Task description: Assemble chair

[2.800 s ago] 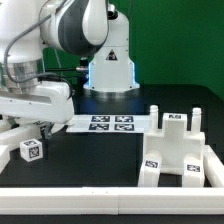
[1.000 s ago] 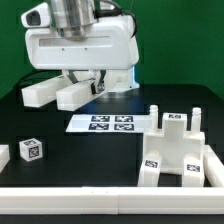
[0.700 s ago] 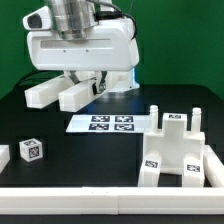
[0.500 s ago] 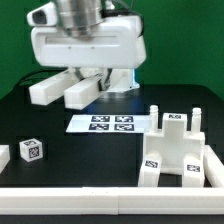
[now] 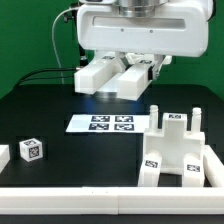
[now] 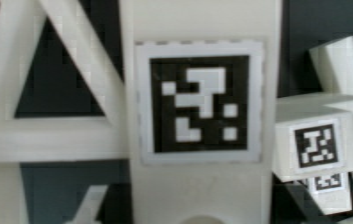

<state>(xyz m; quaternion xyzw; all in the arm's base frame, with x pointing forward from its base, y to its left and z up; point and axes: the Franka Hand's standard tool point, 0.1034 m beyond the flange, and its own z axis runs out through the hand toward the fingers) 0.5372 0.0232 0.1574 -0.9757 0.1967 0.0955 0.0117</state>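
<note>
**Exterior view.** Your gripper [image 5: 133, 66] hangs high over the black table [image 5: 60, 110], clamped on a white barred chair piece [image 5: 112, 76] that is clear of the surface. The piece has the fingers showing on either side of one bar. Its two bars lie side by side, their long axes sloping down toward the exterior view's left.

**Wrist view.** You see one bar as a broad white strip bearing a black-and-white square tag [image 6: 194, 108].

**On the table.** The stepped chair assembly [image 5: 176, 150] stands at the exterior view's right, with tags on its front. The marker board [image 5: 105, 124] lies just beside it. A small tagged cube [image 5: 32, 151] sits well apart, toward the left.
</note>
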